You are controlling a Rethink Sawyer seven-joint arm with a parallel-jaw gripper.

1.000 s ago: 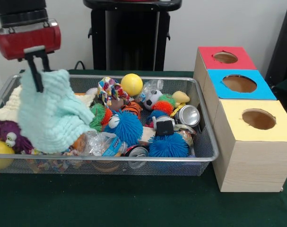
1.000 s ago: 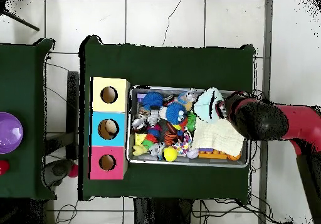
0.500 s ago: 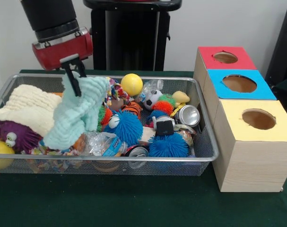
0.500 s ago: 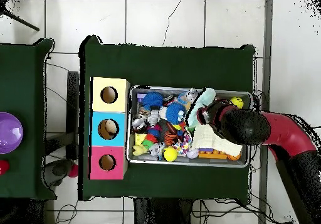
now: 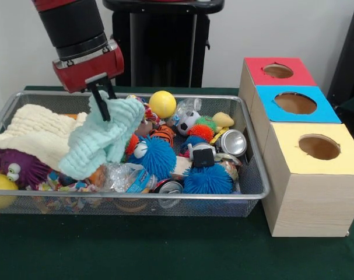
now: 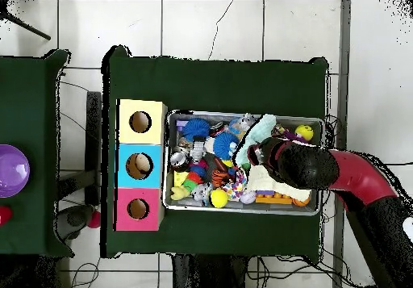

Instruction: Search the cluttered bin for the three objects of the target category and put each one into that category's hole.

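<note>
A white wall backs a green-covered table (image 5: 165,256) that carries a wire mesh bin (image 5: 255,181) and, just to its right, three wooden boxes with round holes: the red-topped box (image 5: 278,71) farthest, the blue-topped box (image 5: 294,103) in the middle and the yellow-topped box (image 5: 316,147) nearest. The pincer (image 5: 103,100) is clamped on a pale mint knitted cloth (image 5: 104,140), which hangs lifted over the bin's left half, beside a cream knitted cloth (image 5: 34,131) lying at the bin's left. Right of the mint cloth lie a yellow ball (image 5: 162,104), a blue spiky ball (image 5: 155,157) and a silver can (image 5: 232,142).
</note>
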